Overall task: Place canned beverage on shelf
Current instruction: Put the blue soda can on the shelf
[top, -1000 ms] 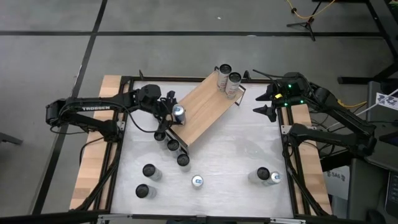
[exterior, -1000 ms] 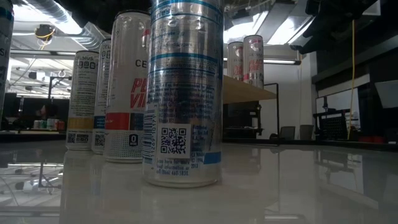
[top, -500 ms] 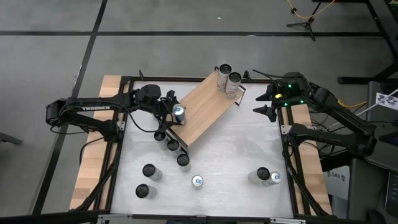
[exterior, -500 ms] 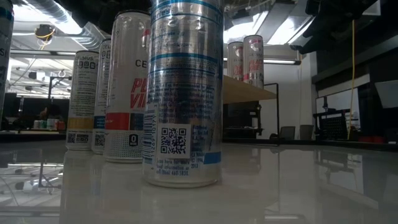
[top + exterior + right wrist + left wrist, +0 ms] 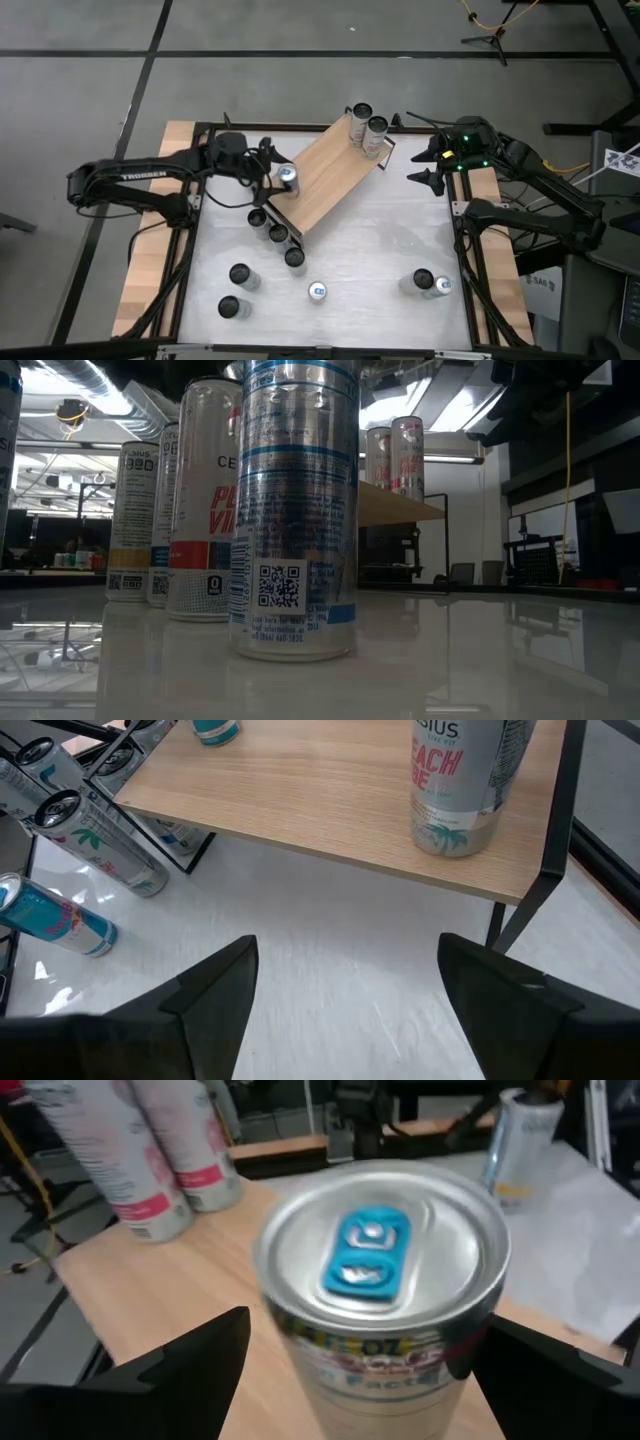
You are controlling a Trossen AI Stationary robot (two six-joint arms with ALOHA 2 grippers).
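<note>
I see the blue-tabbed can [image 5: 288,177] standing upright on the shelf [image 5: 330,175], at its end nearer my left arm. My left end effector [image 5: 268,170] sits just beside it on that side, fingers spread clear of its wall. My right end effector [image 5: 428,165], half spread and empty, waits well apart beyond the shelf's other end.
</note>
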